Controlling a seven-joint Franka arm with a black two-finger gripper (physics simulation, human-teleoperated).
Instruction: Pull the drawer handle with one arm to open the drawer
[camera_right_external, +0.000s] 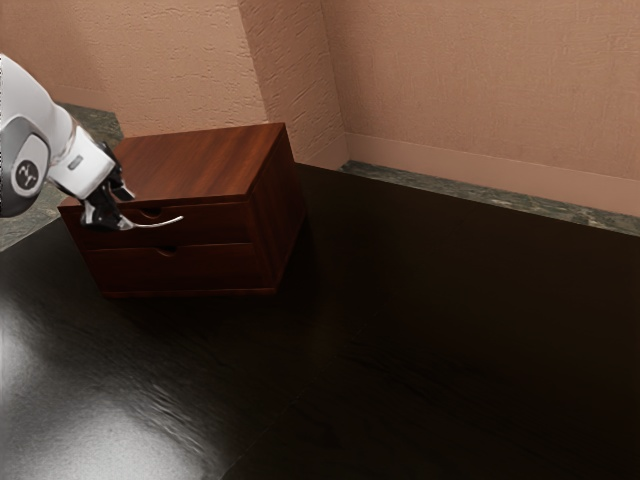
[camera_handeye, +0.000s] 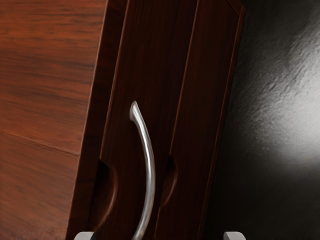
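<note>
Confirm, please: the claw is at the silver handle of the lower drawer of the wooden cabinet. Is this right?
Not quite. The exterior view shows the claw at the silver handle of the upper drawer, not the lower one, of the wooden cabinet.

A dark, glossy, almost black table top (camera_right_external: 420, 340) covered most of the exterior view; a pale, blurred patch of reflected light (camera_right_external: 80, 420) lay on it toward the exterior view's lower left. Behind the table stood a pinkish-brown wall with rough plaster texture (camera_right_external: 480, 70); a square projecting corner of the same plaster (camera_right_external: 290, 60) came forward from it; a lighter smooth baseboard (camera_right_external: 500, 165) ran along its foot; just beside the baseboard ran a narrow grey-green mottled stone strip (camera_right_external: 520, 200).
</note>
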